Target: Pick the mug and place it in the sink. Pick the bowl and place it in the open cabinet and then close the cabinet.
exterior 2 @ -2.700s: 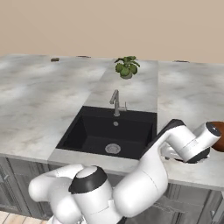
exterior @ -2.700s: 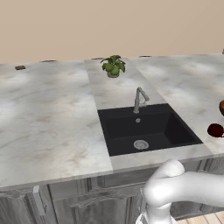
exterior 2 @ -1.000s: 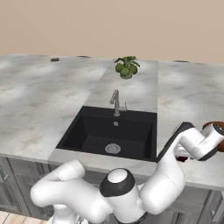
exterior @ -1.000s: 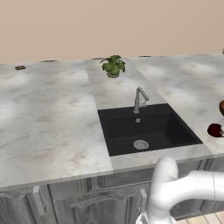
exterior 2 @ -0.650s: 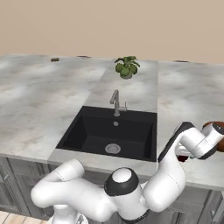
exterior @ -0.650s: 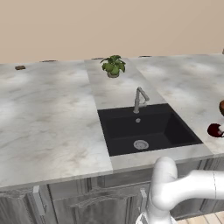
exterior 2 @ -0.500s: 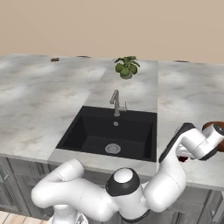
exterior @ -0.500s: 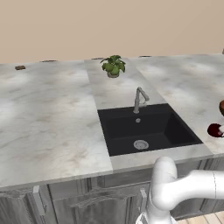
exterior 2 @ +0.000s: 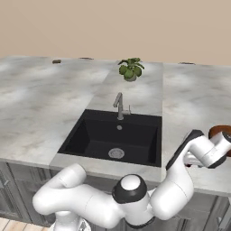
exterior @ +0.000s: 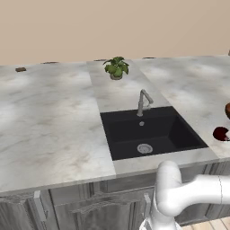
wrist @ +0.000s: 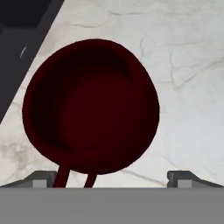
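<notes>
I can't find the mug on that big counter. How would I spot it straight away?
Find the large black rectangular sink set in the grey marble counter, then look along the counter's front to the sink's right. There sits the small dark red rounded mug, hollow and dark inside. The wide brown bowl just behind it is much wider and brown, not red.

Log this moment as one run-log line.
phase: reaching for mug | gripper: open, above mug | mug: on counter right of sink | bowl: on counter
</notes>
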Tool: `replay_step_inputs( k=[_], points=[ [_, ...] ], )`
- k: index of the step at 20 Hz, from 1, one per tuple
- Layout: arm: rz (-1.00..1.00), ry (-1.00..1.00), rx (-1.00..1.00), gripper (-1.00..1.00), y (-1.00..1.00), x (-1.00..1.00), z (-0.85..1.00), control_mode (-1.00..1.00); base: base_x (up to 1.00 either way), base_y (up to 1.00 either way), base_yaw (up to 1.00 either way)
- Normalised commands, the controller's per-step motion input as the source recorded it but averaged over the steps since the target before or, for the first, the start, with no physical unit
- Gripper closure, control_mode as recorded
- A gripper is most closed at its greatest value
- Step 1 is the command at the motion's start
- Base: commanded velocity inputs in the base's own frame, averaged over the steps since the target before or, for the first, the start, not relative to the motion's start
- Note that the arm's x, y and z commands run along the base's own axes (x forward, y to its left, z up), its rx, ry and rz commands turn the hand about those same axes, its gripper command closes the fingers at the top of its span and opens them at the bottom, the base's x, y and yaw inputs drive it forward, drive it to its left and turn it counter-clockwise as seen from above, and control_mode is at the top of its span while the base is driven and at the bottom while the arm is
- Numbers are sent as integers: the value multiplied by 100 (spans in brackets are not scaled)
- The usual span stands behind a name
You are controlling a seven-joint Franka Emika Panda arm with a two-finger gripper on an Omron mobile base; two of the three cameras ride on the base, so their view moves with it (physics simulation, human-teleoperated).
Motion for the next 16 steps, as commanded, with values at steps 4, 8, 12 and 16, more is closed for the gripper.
replay_step_inputs(
  k=[4,8,12,16],
  points=[
    [2,0,0,100,0,8,-19,-100,0,0,0],
    [4,-2,0,100,0,13,-9,-100,0,0,0],
    [6,-5,0,100,0,5,-2,-100,0,0,0],
    [8,-3,0,100,2,0,0,-100,0,0,0]
  ],
)
